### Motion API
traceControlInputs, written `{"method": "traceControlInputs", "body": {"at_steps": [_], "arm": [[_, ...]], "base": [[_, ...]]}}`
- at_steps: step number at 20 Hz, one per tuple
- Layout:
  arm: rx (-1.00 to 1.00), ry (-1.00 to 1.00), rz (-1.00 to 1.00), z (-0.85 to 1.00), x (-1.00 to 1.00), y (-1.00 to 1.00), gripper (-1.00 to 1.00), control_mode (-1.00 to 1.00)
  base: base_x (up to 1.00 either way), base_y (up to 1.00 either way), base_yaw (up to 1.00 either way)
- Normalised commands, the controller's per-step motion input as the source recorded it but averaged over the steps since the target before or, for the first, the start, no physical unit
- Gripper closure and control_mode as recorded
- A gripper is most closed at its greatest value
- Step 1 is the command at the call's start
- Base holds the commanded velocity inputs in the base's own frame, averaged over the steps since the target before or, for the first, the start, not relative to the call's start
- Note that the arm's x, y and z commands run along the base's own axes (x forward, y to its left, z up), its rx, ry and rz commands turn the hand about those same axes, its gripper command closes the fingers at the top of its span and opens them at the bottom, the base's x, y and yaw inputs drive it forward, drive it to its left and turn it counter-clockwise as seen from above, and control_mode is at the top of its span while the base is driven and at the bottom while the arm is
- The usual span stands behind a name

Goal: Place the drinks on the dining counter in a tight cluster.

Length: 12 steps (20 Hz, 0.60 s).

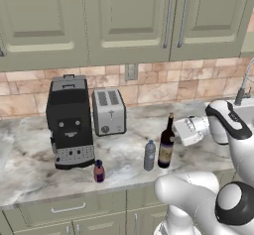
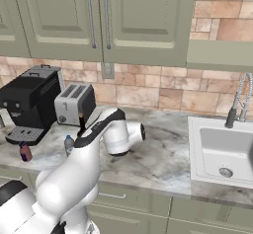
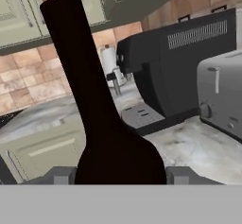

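Observation:
A tall dark wine bottle (image 1: 166, 147) stands on the marble counter (image 1: 30, 164) under the upper cabinets. My gripper (image 1: 174, 136) reaches it from the right, level with its shoulder. In the hand view the wine bottle (image 3: 108, 138) sits between my two fingertips (image 3: 60, 176), which press against both its sides. Just left of it stands the clear water bottle (image 1: 149, 155) with a blue cap. The small red bottle (image 1: 99, 171) stands further left near the front edge. My arm hides most of the wine bottle (image 2: 81, 122) in the right base view. The dining counter is out of view.
A black coffee machine (image 1: 69, 122) and a silver toaster (image 1: 109, 111) stand behind the bottles against the brick backsplash. A sink (image 2: 222, 151) with a faucet (image 2: 237, 104) lies to the right. Green cabinets (image 1: 129, 16) hang above.

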Motion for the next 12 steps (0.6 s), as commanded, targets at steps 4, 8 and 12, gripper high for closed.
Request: {"method": "traceControlInputs", "body": {"at_steps": [4, 8, 12], "arm": [[0.02, 0.0, -0.01, 0.75, -0.06, -0.29, 1.0, -1.0], [0.03, 0.0, 0.0, 0.69, -0.2, -0.2, 1.0, -1.0], [0.02, 0.0, 0.0, 0.47, -0.41, -0.03, 1.0, -1.0]], "base": [[0.0, 0.0, 0.0], [0.0, 0.0, 0.0], [0.0, 0.0, 0.0]]}}
